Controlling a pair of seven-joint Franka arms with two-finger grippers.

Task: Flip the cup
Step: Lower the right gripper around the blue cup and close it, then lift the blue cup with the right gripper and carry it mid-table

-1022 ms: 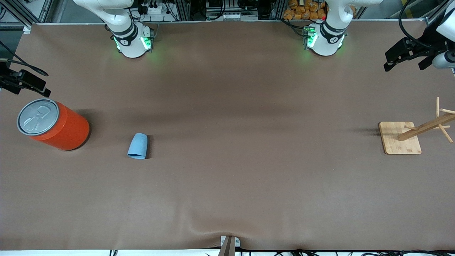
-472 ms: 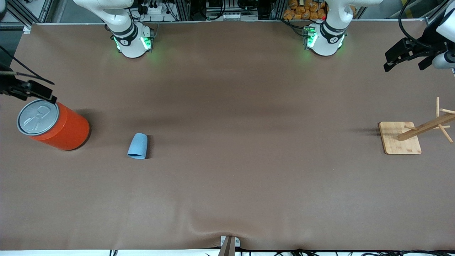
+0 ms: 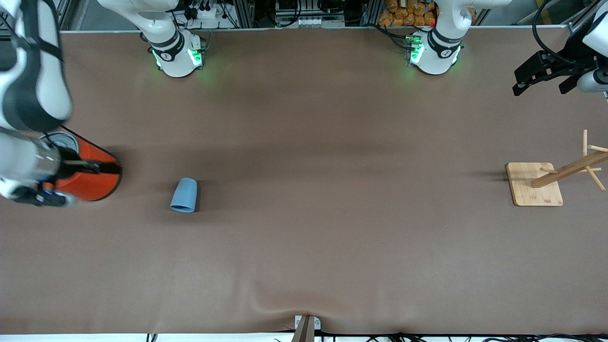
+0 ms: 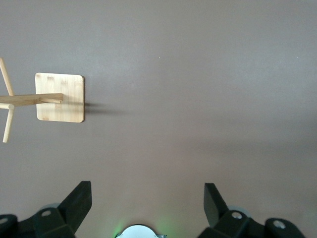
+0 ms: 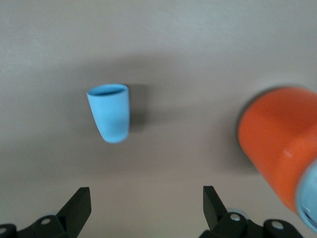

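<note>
**Cup on its side, both claws wide**

Cup [image 3: 183, 195] was seen lying on its side on the brown table [image 3: 332, 247], in the middle band of the front view, toward the right arm's end. Its mouth was turned toward the front camera, and the darker blue inside was shown in the right wrist view. Nothing was touching it.

An orange can [image 3: 97, 178] was found beside the cup, closer to the frame's edge at the right arm's end and apart from the cup. Its grey top was largely covered by the right arm, which was blurred in the front view.

The right claw [image 5: 146, 213] was held above the table by the can, with its fingers [image 5: 79, 208] spread wide and nothing gripped between them. The cup was framed in the upper half of its wrist view.

The left claw [image 4: 147, 208] was parked high in the upper corner of the front view at the left arm's end, waiting, likewise spread wide and empty. A wooden peg stand [image 3: 534, 185] was standing on the table below it in the frame.
</note>
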